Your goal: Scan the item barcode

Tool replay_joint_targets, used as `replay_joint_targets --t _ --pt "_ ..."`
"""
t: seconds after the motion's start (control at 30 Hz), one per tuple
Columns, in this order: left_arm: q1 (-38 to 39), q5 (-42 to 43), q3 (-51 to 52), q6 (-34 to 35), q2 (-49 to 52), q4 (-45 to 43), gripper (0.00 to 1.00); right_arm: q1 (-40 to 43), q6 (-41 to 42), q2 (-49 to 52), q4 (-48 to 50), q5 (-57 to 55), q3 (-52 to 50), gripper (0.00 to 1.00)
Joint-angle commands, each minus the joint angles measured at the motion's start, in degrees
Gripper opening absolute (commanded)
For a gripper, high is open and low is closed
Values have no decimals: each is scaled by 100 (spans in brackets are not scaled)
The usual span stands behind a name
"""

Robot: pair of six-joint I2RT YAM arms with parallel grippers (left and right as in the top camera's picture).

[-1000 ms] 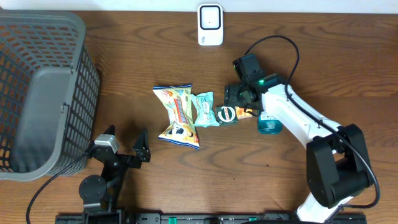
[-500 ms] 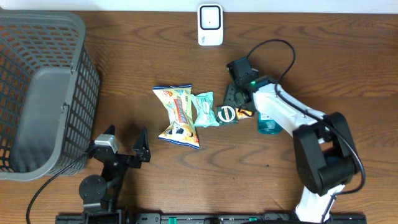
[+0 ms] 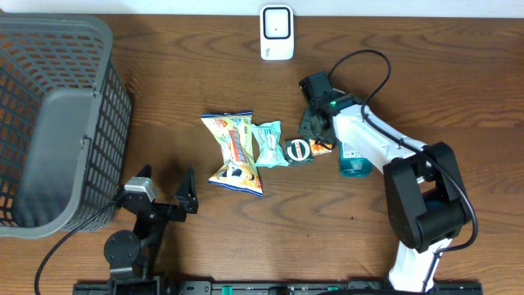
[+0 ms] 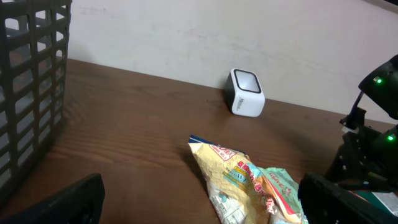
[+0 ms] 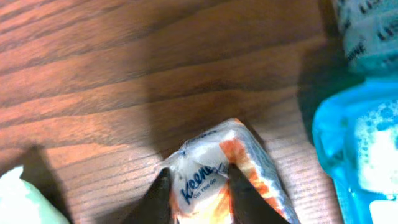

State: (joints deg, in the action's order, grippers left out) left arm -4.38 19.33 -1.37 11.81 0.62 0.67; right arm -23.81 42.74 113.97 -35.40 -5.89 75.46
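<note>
overhead + wrist views of a brown wooden counter w/ two arms. right gripper: jaws closed onto a small white-and-orange kleenex tissue pack, w/ one dark fingertip pressed against each side of the printed label. the pack lies on the counter right of centre. it sits btwn a square dark-green package w/ round white logo just beside it on the left and a clear blue mouthwash bottle lying on its side just to the right. further left in the same row are a mint-green sachet and then a yellow crinkled snack bag, the two touching. a white box-shaped barcode scanner stands at the far edge of the counter, well apart from the pack, w/ its window turned toward the arms. left gripper: jaws wide open, holding nothing, low over the near-left part of the counter and pointed toward the snack bag and scanner. a grey plastic lattice basket occupies the far-left corner, apart from every item in the row.
</note>
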Motion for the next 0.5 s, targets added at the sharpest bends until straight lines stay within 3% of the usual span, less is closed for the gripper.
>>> replay_joint_targets --t 0.0,0.03,0.13,0.47 --pt "17 52 109 -11 -39 186 98 236 26 240 -262 356 28 6" --pt "17 52 109 -11 -39 186 98 306 22 227 -339 470 85 2" --pt "17 52 109 -11 -39 186 98 577 -258 151 -535 975 293 1" --pt "17 52 109 -11 -39 186 98 1266 -2345 -160 -870 2669 522 1"
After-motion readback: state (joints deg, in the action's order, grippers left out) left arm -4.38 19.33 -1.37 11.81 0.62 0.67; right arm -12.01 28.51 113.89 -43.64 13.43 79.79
